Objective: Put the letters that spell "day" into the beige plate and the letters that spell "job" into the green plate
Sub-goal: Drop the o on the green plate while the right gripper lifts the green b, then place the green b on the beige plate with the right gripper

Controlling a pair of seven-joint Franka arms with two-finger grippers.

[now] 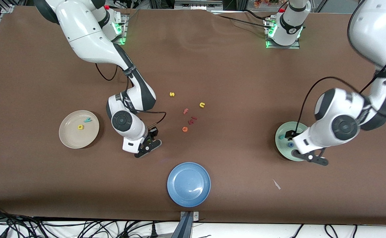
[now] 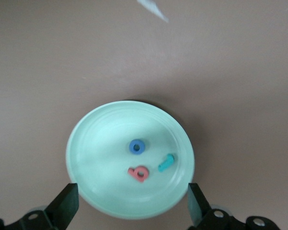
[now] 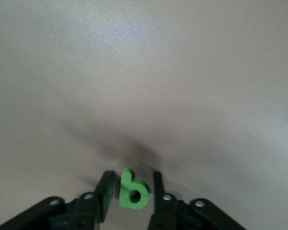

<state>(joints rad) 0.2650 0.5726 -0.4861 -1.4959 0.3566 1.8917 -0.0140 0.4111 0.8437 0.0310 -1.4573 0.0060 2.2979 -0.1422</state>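
Letters for "day" are nearly all home: the beige plate (image 1: 79,129), toward the right arm's end of the counter (image 1: 232,82), holds the yellow a (image 1: 80,127) and the teal y (image 1: 88,120). Just beside that plate, the right tool (image 1: 150,141) is down at the counter and closing around the green letter (image 3: 133,190), which sits between its fingers. That pick looks like the step in hand. The next move calls for lifting the letter without letting it twist, carrying it over the beige plate and releasing it there. Mid-counter lie the spare letters (image 1: 188,114), which should stay put, and the blue plate (image 1: 188,184) sits nearer the front camera. At the left arm's end, the green plate (image 2: 129,163) already holds the blue o (image 2: 137,146), the salmon b (image 2: 138,173) and the teal j (image 2: 166,162). The left tool (image 1: 309,157) hangs over it, released, with its fingers spread wide. "Job" appears finished.
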